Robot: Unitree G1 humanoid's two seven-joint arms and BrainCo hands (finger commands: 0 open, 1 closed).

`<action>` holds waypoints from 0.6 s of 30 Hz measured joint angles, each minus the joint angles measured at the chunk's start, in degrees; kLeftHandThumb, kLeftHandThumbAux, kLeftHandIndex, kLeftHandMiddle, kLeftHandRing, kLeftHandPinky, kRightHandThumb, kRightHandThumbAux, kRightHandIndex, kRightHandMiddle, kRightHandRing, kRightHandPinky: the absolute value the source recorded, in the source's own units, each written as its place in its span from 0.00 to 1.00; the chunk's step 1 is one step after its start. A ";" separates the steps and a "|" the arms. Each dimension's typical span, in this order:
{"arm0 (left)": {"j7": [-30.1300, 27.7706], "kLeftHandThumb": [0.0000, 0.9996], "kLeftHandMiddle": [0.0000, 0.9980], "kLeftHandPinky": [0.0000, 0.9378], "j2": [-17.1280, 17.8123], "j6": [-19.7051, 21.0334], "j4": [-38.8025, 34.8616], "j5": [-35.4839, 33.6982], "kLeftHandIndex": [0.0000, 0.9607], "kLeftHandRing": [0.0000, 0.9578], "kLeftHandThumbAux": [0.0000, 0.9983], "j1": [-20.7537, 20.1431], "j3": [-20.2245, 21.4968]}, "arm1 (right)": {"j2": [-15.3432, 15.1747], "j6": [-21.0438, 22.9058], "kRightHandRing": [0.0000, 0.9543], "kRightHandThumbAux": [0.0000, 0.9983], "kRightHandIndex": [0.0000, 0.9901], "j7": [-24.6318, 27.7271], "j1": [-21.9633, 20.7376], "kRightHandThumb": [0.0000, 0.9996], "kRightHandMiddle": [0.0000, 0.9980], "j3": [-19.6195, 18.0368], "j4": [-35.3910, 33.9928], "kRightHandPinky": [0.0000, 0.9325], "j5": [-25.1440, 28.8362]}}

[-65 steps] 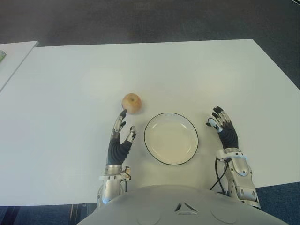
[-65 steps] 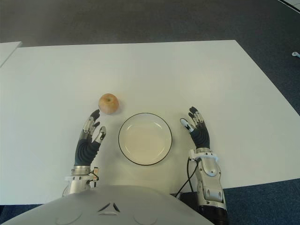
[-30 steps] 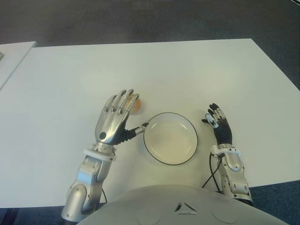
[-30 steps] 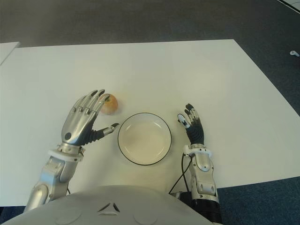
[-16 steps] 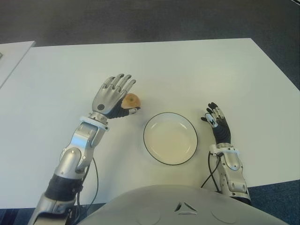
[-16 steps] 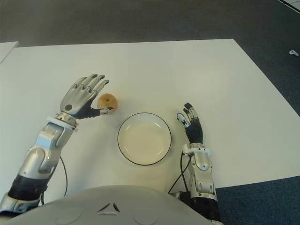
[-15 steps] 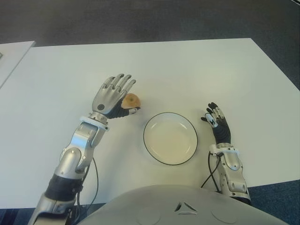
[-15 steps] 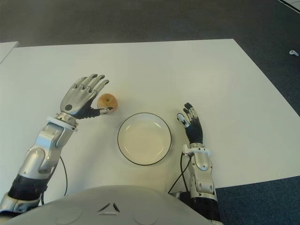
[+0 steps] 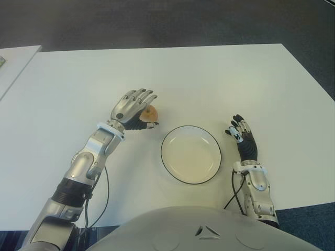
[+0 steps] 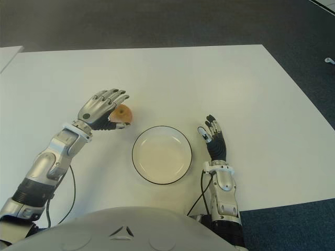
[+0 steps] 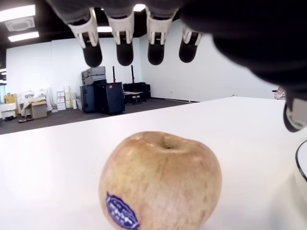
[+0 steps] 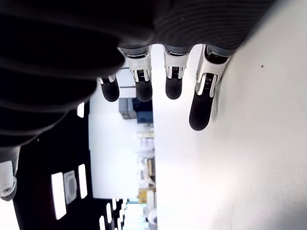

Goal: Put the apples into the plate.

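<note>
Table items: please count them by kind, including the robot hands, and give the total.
Apple: 1, on the table, under the open left hand
Plate: 1, holding nothing
Robot hands: 2, left hand above the apple, right hand open, right of the plate
Total: 4

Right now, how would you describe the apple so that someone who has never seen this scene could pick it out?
On the white table, find the round white plate with a dark rim. The apple sits on the table just beyond its left edge, under the left hand's open fingers. It is yellowish-tan with a blue sticker, the only fruit.
</note>
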 measured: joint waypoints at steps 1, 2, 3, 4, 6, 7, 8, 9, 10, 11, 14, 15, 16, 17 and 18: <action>0.01 0.21 0.00 0.01 0.16 -0.12 0.91 -0.31 0.04 0.00 0.35 -0.52 -0.37 | -0.01 -0.02 0.00 0.47 0.00 -0.04 0.01 0.12 0.00 0.02 -0.03 0.04 -0.07; 0.06 0.21 0.00 0.01 0.29 -0.23 1.76 -0.46 0.04 0.00 0.35 -0.95 -0.67 | -0.01 -0.05 0.00 0.47 0.00 -0.07 0.03 0.12 0.00 0.04 -0.04 0.04 -0.14; 0.11 0.20 0.00 0.01 0.42 -0.37 2.69 -0.55 0.04 0.00 0.35 -1.42 -1.09 | -0.01 -0.12 0.00 0.47 0.00 -0.10 0.04 0.12 0.00 0.06 -0.06 0.04 -0.22; 0.13 0.20 0.00 0.01 0.48 -0.47 3.49 -0.68 0.04 0.00 0.35 -1.75 -1.38 | -0.01 -0.18 0.00 0.47 0.00 -0.12 0.05 0.12 0.00 0.09 -0.07 0.04 -0.27; 0.41 0.20 0.00 0.01 0.52 -0.59 4.75 -0.83 0.03 0.00 0.35 -2.24 -1.76 | -0.01 -0.28 0.00 0.47 0.00 -0.14 0.04 0.12 0.00 0.14 -0.07 0.05 -0.45; 0.61 0.20 0.00 0.02 0.53 -0.59 5.21 -0.84 0.03 0.00 0.35 -2.43 -1.96 | -0.01 -0.38 0.00 0.47 0.00 -0.15 0.05 0.12 0.00 0.14 -0.06 0.05 -0.51; 0.99 0.19 0.00 0.02 0.55 -0.59 5.65 -0.84 0.04 0.00 0.34 -2.65 -2.23 | 0.00 -0.47 0.00 0.47 0.00 -0.14 0.08 0.12 0.00 0.13 -0.05 0.05 -0.52; 1.39 0.19 0.00 0.03 0.56 -0.59 6.29 -0.83 0.04 0.00 0.34 -3.02 -2.62 | 0.00 -0.55 0.00 0.48 0.00 -0.14 0.14 0.13 0.00 0.11 -0.04 0.05 -0.51; 1.93 0.19 0.00 0.03 0.56 -0.60 7.02 -0.81 0.04 0.00 0.34 -3.49 -3.06 | 0.02 -0.63 0.00 0.48 0.00 -0.15 0.22 0.13 0.00 0.09 -0.04 0.06 -0.52; 2.30 0.19 0.00 0.03 0.58 -0.61 7.57 -0.81 0.04 0.00 0.34 -3.76 -3.35 | 0.02 -0.66 0.00 0.48 0.00 -0.15 0.25 0.13 0.00 0.07 -0.03 0.06 -0.52; 3.56 0.18 0.00 0.04 0.60 -0.75 9.12 -0.81 0.05 0.00 0.33 -4.52 -3.99 | 0.11 -0.79 0.00 0.48 0.00 -0.16 0.46 0.13 0.00 0.08 -0.07 0.06 -0.51; 3.88 0.18 0.00 0.04 0.62 -0.76 9.48 -0.81 0.05 0.00 0.33 -4.68 -4.14 | 0.14 -0.85 0.00 0.48 0.00 -0.16 0.56 0.13 0.00 0.09 -0.12 0.06 -0.51; 4.30 0.18 0.00 0.04 0.64 -0.81 9.89 -0.82 0.05 0.00 0.33 -4.86 -4.30 | 0.17 -0.90 0.00 0.49 0.00 -0.16 0.68 0.13 0.00 0.09 -0.18 0.06 -0.51; 4.63 0.18 0.01 0.04 0.67 -0.85 10.27 -0.82 0.05 0.00 0.33 -5.04 -4.52 | 0.18 -0.94 0.00 0.49 0.00 -0.16 0.79 0.13 0.00 0.09 -0.24 0.06 -0.51; 5.03 0.18 0.01 0.05 0.72 -0.90 10.64 -0.82 0.05 0.00 0.33 -5.23 -4.79 | 0.18 -0.96 0.00 0.49 0.00 -0.16 0.86 0.13 0.00 0.09 -0.29 0.06 -0.51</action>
